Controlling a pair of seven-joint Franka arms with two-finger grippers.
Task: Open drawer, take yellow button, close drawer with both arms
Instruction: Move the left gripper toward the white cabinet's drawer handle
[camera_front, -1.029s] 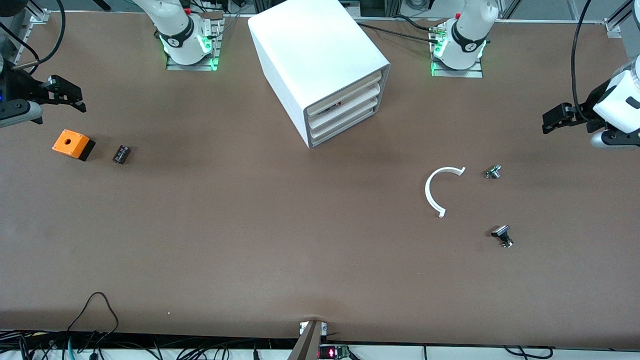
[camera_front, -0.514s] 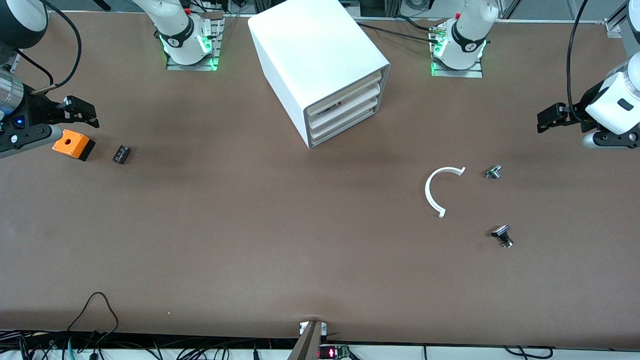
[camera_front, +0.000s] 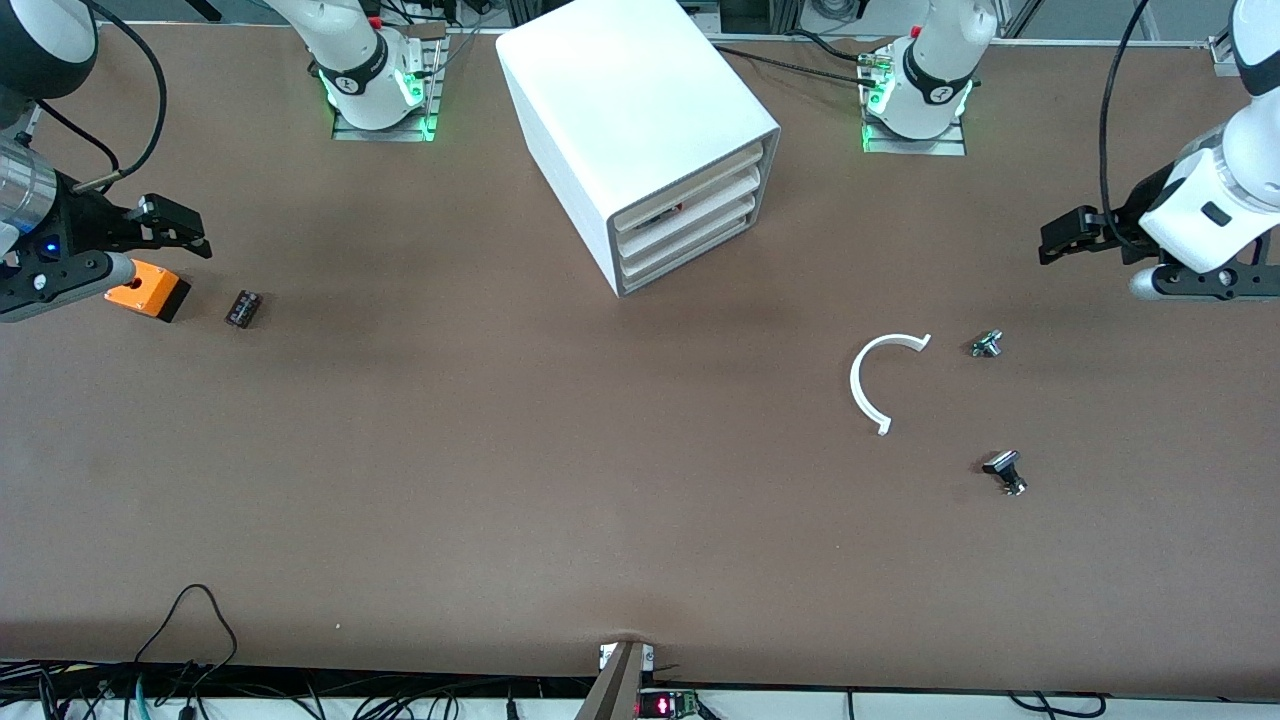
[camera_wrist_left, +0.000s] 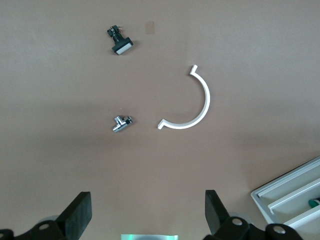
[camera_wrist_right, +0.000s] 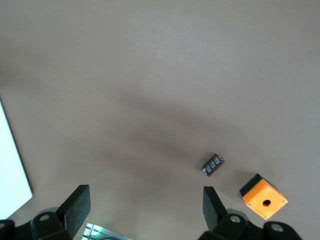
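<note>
The white cabinet (camera_front: 640, 120) stands at the table's middle, near the arms' bases. Its stacked white drawers (camera_front: 690, 222) face the front camera and the left arm's end; all look pushed in. A small dark and red thing shows in a gap at the second drawer. The orange-capped button is hidden. My right gripper (camera_front: 175, 225) is open and empty, in the air beside the orange box (camera_front: 147, 288). It shows open in the right wrist view (camera_wrist_right: 145, 212). My left gripper (camera_front: 1060, 237) is open and empty over the table's left-arm end, also open in the left wrist view (camera_wrist_left: 148, 220).
A small black part (camera_front: 243, 308) lies beside the orange box. A white half ring (camera_front: 866, 385), a silver capped button (camera_front: 986, 344) and a black capped button (camera_front: 1005, 470) lie toward the left arm's end. The cabinet's corner shows in the left wrist view (camera_wrist_left: 295, 195).
Both grippers have moved inward from the table's ends toward the cabinet. The right gripper has come over the orange box's edge. Nothing on the table has moved.
</note>
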